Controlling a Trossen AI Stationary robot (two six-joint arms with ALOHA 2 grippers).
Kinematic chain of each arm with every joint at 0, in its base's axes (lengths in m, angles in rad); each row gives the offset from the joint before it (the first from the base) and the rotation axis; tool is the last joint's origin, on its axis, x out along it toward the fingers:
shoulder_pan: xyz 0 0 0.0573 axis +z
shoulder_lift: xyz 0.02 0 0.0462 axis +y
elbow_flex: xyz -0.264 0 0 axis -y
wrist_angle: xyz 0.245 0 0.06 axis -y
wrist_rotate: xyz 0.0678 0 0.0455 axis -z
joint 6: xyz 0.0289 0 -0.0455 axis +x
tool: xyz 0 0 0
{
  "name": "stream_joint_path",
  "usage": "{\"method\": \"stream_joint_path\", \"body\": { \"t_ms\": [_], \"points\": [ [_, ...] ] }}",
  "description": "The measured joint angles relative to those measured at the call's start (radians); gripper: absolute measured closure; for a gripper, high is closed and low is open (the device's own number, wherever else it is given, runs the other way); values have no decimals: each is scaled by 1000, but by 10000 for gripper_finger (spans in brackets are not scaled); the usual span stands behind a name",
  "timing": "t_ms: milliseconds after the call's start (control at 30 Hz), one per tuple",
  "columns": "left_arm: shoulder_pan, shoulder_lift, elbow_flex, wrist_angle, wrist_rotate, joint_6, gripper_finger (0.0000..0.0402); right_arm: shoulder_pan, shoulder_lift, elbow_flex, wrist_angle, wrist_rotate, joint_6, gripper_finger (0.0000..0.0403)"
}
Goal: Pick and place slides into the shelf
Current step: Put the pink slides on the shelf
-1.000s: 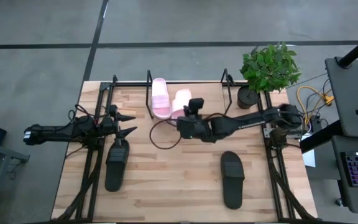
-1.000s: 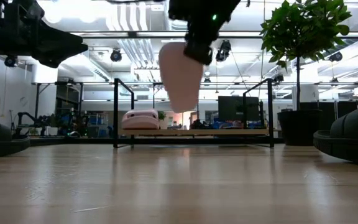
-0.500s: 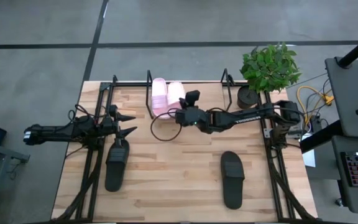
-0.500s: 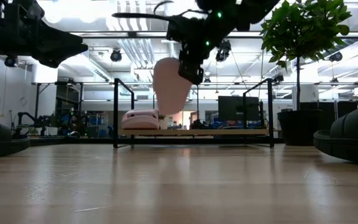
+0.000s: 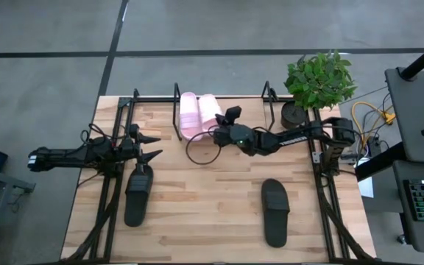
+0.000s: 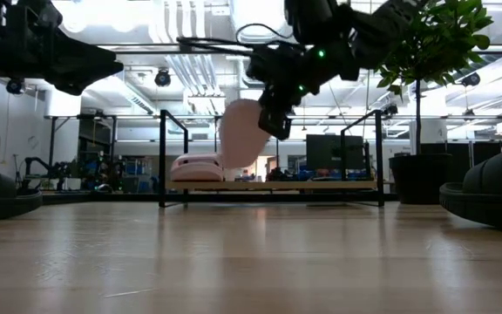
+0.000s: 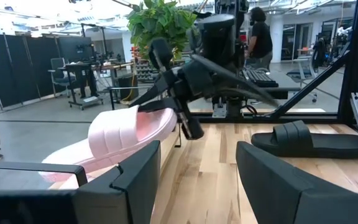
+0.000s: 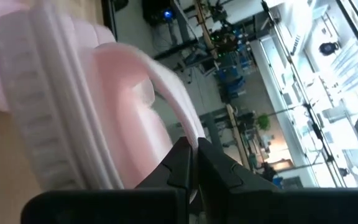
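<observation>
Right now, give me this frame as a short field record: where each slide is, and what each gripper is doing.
right gripper: shut on a pink slide, tilted over the shelf
other pink slide: lying in the shelf, beside the held one
black slide: on the table, near the left arm
second black slide: on the table, right of centre
left gripper: open, holding nothing, near the table's left edge

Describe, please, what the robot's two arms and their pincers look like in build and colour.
Both arms are dark, slim and jointed. The left pincer ends in two pointed black fingers, broad flat black plates in the left wrist view. The right pincer has narrow black fingers too; a thin black cable loops beside its wrist, and a small green light glows on that arm's housing.
</observation>
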Motion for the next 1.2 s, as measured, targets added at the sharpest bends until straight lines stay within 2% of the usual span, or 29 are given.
{"method": "stream_joint_path", "body": {
  "t_ms": [333,900,1033,1200],
  "points": [
    [0,0,0,0,0,0,206,-24,0,-71,69,-51,68,392],
    [0,0,0,0,0,0,206,-28,16,-74,23,-52,177,392],
    [0,0,0,0,0,0,206,-28,16,-74,23,-52,177,380],
    [0,0,0,0,0,0,206,-23,17,-74,11,-52,178,346]
  ]
}}
